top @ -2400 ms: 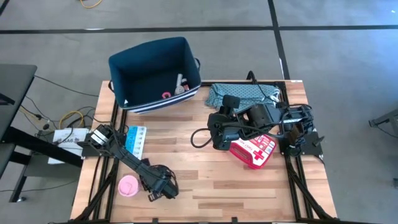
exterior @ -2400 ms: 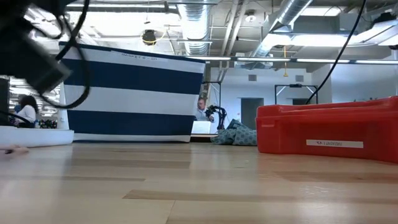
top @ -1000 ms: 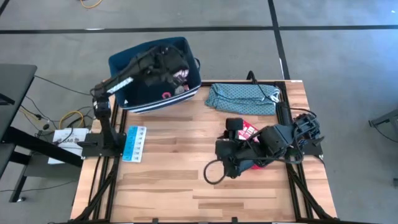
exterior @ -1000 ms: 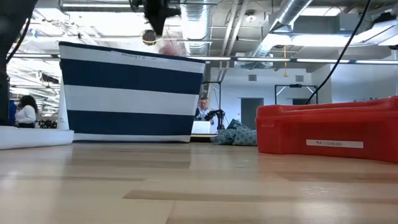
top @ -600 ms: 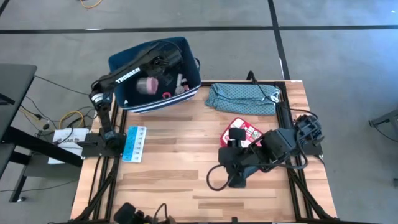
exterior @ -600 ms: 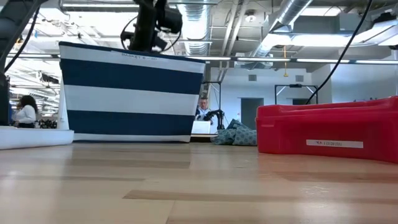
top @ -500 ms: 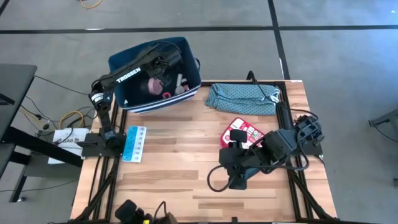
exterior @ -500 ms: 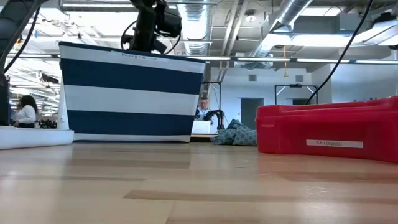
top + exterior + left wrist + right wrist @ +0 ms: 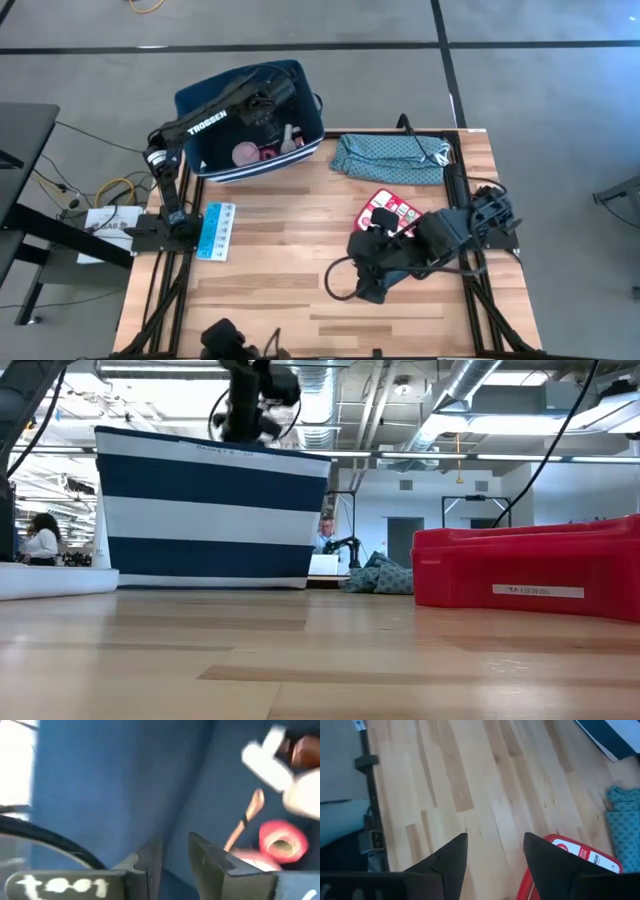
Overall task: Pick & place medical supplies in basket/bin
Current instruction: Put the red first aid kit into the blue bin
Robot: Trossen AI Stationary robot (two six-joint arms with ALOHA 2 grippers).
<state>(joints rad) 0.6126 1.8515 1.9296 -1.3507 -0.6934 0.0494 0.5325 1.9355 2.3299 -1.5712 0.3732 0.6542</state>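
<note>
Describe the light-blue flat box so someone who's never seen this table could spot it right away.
Start at the dark navy bin at the table's far left corner. Just in front of it, along the table's left edge, the light-blue flat box lies alone on bare wood. It is the only pale-blue, long, thin rectangle there.

A wooden table [image 9: 290,270] carries the bin [image 9: 215,105], cloth [image 9: 385,158], red pouch [image 9: 392,212] and light-blue box [image 9: 217,230].
</note>
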